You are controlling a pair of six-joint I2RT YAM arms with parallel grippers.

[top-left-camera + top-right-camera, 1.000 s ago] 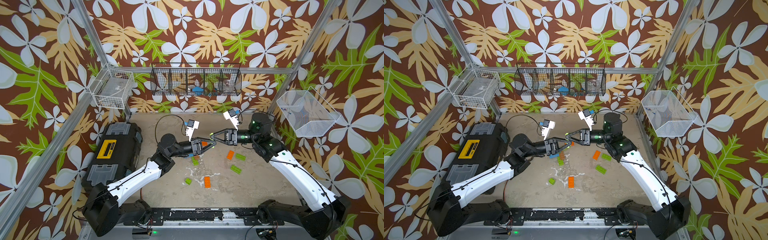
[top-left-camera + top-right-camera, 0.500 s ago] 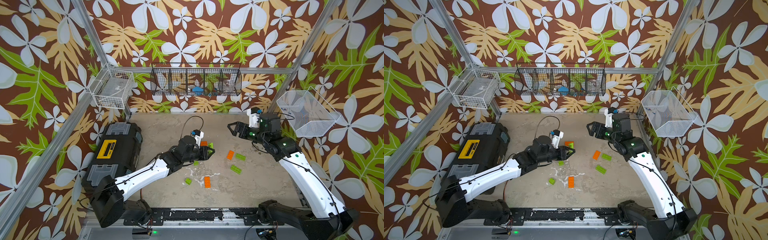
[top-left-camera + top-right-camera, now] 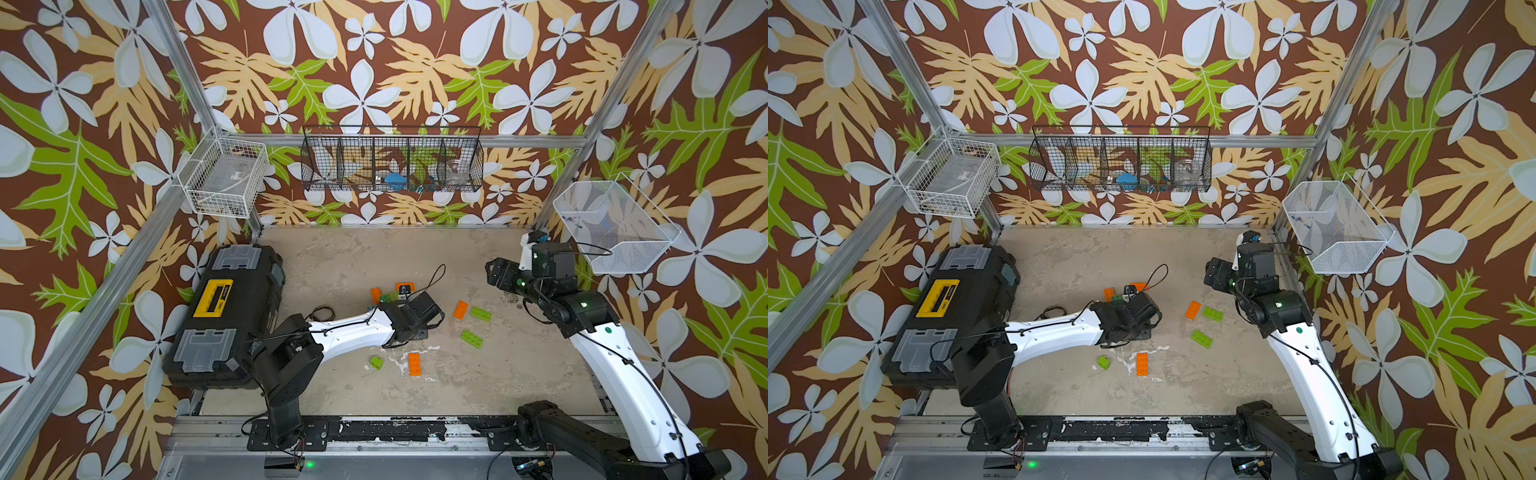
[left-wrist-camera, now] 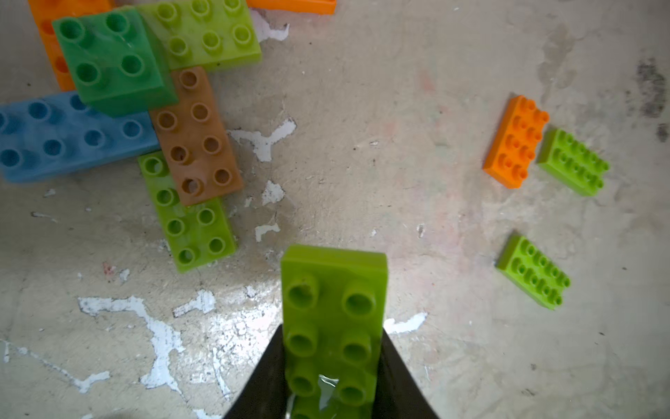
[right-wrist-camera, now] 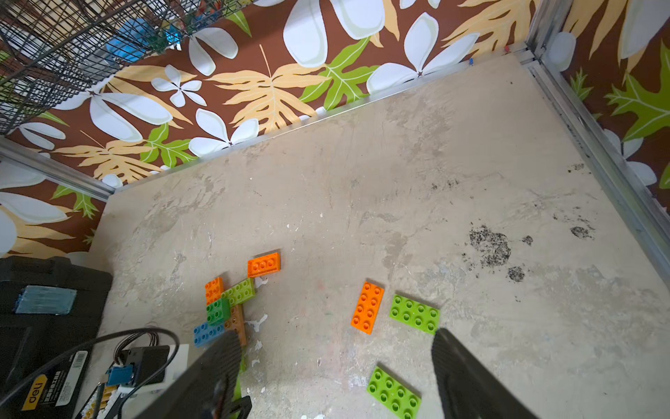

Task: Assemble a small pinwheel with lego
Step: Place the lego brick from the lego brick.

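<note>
The left wrist view shows my left gripper [image 4: 331,328] shut on a lime green lego brick [image 4: 333,290], low over the table. Close by lies a joined cluster: a dark green brick [image 4: 112,60] on top, with lime [image 4: 206,32], brown [image 4: 195,138], blue [image 4: 65,134], lime [image 4: 192,221] and orange [image 4: 47,36] bricks. In both top views the left wrist hides the held brick. My right gripper [image 3: 496,270] [image 5: 337,362] hangs open and empty at the back right, above the table.
Loose bricks lie right of the cluster: orange [image 3: 460,309], lime [image 3: 481,313], lime [image 3: 471,338]. Nearer the front are an orange one [image 3: 414,363] and a small lime one [image 3: 376,362]. A black toolbox [image 3: 232,307] fills the left side. Wire baskets [image 3: 392,164] [image 3: 615,226] hang on the walls.
The grippers were tip to tip above the table. The right one has opened and pulled back to the right. The left arm has swung down beside the cluster with the lime brick.
</note>
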